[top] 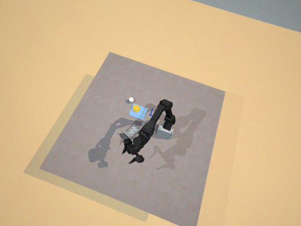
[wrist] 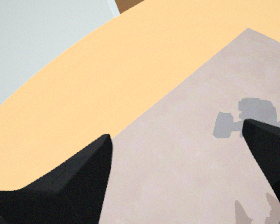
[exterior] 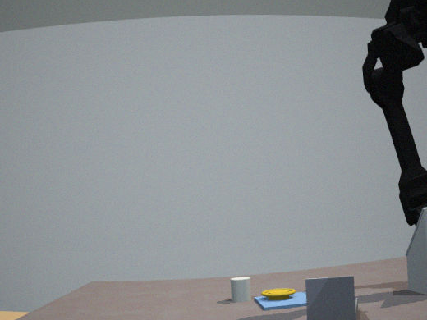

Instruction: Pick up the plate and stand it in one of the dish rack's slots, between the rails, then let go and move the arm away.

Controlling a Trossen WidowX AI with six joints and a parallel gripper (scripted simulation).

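Observation:
A yellow plate lies flat on a blue board, towards one corner of it. The dish rack stands on the grey table top beside the board; the top view shows its light slotted inside from above, and the exterior view shows mostly a grey end wall. My gripper is open and empty, raised high above the table and past the rack, away from the plate. In the exterior view only part of the arm shows at the right edge, and the fingertips are out of view.
The blue board is under the plate. A white cup stands just beyond the board. A small blue utensil lies between board and arm. The arm's grey base is beyond the rack.

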